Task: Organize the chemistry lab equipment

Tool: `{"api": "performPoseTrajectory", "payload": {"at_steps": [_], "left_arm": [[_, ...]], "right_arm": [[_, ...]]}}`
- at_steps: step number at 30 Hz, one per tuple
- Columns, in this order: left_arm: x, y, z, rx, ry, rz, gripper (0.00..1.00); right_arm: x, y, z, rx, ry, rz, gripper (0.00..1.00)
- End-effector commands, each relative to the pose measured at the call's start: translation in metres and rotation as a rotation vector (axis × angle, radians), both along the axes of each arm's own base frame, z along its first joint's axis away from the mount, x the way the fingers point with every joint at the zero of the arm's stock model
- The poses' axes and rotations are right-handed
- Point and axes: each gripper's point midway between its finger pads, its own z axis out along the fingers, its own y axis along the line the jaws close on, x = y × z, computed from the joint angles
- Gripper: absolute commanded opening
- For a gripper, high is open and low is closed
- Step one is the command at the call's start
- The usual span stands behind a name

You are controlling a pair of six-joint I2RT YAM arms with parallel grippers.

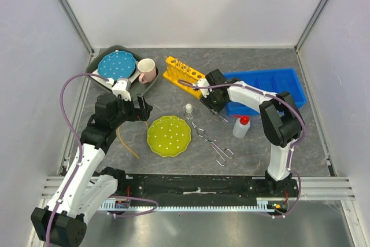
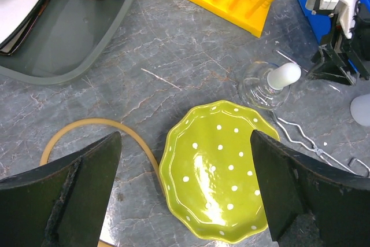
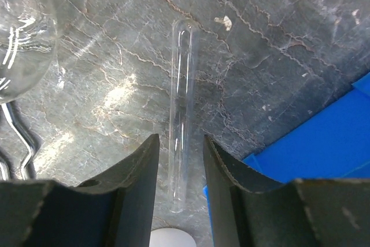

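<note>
The yellow test-tube rack stands near the far edge; the white-capped flask, metal tongs and red-capped squeeze bottle sit mid-table, the tongs nearest the near edge.

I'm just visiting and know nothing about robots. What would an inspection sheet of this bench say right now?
Surface: grey marbled table.
Job's things: yellow rack, flask, tongs, squeeze bottle; one clear tube lying flat.
Clutter: yellow-green plate; blue plate and pink mug in grey tray; blue bin; tan hose.
Grippers: left gripper open above the yellow-green plate; right gripper closing, fingers astride the tube.
Cables: purple cables along both arms.
Surroundings: white walls, metal frame.
</note>
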Motion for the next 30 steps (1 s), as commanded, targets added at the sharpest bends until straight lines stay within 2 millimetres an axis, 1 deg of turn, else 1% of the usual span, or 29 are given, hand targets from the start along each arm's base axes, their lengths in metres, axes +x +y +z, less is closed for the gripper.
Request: {"api": "performPoseTrajectory", "payload": {"at_steps": [1,8,12,15,16,18,19,21,22,23,24,25,26,27,28,29,30], "left_arm": [[0.004,0.000,0.009,0.025,-0.047,-0.017,0.99],[0.004,0.001,0.010,0.025,-0.050,-0.017,0.99],[0.003,-0.003,0.011,0.012,-0.050,-0.032,0.99],[0.002,-0.006,0.013,-0.004,-0.052,-0.045,0.99],[0.001,-0.009,0.014,-0.014,-0.052,-0.055,0.99],[0.000,-0.013,0.016,-0.040,-0.049,-0.066,0.98],[-0.001,-0.018,0.018,-0.062,-0.051,-0.087,0.98],[-0.002,-0.026,0.022,-0.120,-0.043,-0.105,0.98],[-0.005,-0.034,0.022,-0.154,-0.029,-0.138,0.98],[-0.004,-0.041,0.027,-0.216,-0.028,-0.143,0.98],[-0.004,-0.046,0.023,-0.249,-0.007,-0.157,0.98],[-0.008,-0.056,0.027,-0.297,0.003,-0.203,0.98],[-0.007,-0.064,0.036,-0.373,0.001,-0.212,0.98],[-0.007,-0.069,0.035,-0.416,0.014,-0.226,0.98],[-0.011,-0.079,0.037,-0.471,0.041,-0.273,0.98],[-0.008,-0.087,0.047,-0.567,0.041,-0.285,0.97],[-0.009,-0.093,0.050,-0.618,0.056,-0.306,0.97]], "right_arm": [[0.008,0.002,-0.005,-0.003,0.006,-0.024,0.42],[0.011,-0.003,-0.017,-0.012,0.037,-0.045,0.34],[0.011,0.000,-0.012,0.009,0.037,-0.042,0.26],[0.011,0.004,-0.002,0.043,0.031,-0.042,0.23],[0.011,0.007,0.007,0.072,0.022,-0.037,0.23],[0.011,0.009,0.016,0.106,0.019,-0.042,0.21],[0.011,0.011,0.027,0.131,0.003,-0.042,0.21],[0.010,0.013,0.039,0.185,0.005,-0.042,0.20],[0.010,0.015,0.051,0.215,-0.012,-0.040,0.20],[0.007,0.017,0.057,0.254,-0.001,-0.035,0.20],[0.006,0.019,0.065,0.279,-0.005,-0.032,0.20],[0.005,0.021,0.077,0.311,-0.021,-0.023,0.20],[0.001,0.023,0.082,0.344,-0.012,-0.014,0.20],[-0.001,0.024,0.087,0.366,-0.010,-0.010,0.20],[-0.003,0.026,0.097,0.396,-0.024,-0.005,0.19],[-0.009,0.030,0.100,0.429,-0.006,0.012,0.20],[-0.012,0.031,0.104,0.449,-0.006,0.020,0.20]]}}
